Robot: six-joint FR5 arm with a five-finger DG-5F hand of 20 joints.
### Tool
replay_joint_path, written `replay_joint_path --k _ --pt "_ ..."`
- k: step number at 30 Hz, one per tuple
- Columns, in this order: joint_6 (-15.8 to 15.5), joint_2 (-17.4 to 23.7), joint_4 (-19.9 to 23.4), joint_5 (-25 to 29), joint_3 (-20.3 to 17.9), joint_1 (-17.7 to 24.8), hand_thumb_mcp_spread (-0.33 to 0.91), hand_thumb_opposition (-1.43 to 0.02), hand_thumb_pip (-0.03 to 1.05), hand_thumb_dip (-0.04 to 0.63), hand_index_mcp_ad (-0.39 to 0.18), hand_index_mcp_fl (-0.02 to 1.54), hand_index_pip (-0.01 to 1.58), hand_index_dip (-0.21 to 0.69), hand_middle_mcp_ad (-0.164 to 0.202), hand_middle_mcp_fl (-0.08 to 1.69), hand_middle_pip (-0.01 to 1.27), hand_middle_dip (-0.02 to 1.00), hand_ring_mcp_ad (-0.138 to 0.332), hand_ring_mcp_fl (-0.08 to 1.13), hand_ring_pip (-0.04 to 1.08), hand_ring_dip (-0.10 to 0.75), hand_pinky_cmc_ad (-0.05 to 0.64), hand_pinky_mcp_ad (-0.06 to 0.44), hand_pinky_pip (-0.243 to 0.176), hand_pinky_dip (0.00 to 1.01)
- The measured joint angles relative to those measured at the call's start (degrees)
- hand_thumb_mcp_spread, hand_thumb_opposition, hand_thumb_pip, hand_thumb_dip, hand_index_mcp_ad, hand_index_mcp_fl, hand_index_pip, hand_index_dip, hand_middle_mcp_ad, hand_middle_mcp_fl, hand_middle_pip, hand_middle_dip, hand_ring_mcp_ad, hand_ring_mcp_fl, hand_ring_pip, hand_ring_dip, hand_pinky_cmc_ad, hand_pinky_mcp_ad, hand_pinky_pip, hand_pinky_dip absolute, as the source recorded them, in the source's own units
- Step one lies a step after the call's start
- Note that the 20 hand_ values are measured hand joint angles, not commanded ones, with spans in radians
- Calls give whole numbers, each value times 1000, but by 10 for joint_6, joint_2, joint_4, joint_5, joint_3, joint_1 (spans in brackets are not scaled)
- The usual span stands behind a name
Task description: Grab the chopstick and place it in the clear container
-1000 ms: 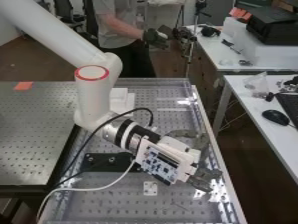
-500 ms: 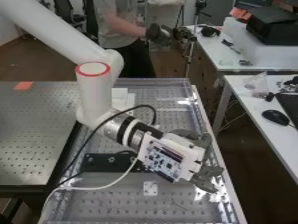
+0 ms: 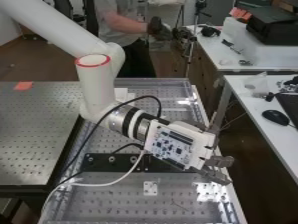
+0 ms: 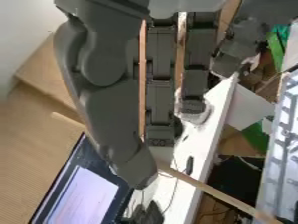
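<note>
In the high view the hand [image 3: 218, 169] is over the right edge of the bench, its dark fingers beyond the white circuit-board housing. In the wrist view the hand [image 4: 118, 107] has its thumb bent toward the fingers. A thin, pale wooden chopstick [image 4: 229, 199] lies slantwise between thumb and fingers, pinched near the thumb's tip, with both ends sticking out. The thumb covers its middle. I cannot make out a clear container for certain.
A perforated bench top [image 3: 120, 200] with clear edging lies under the arm, bearing a black bracket [image 3: 110, 162] and a small white plate [image 3: 150, 188]. Cables loop beside the wrist. To the right stands a white desk [image 3: 256, 137] with a black mouse [image 3: 275, 117].
Across the high view the hand has moved to the right and turned somewhat, and the wrist has swung with it. The upper dark finger is now mostly behind the white housing.
</note>
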Motion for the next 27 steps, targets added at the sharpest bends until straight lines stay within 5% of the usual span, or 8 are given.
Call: replay_joint_path --k 17,27 --pt "-91 66 -67 8 22 17 705 -1124 445 265 -101 1525 24 412 37 1408 290 508 101 674 113 372 443 227 0 180" --pt "-128 157 -79 39 -37 65 689 -1124 445 265 -117 1525 24 412 38 1431 290 508 103 686 113 372 443 232 17 176"
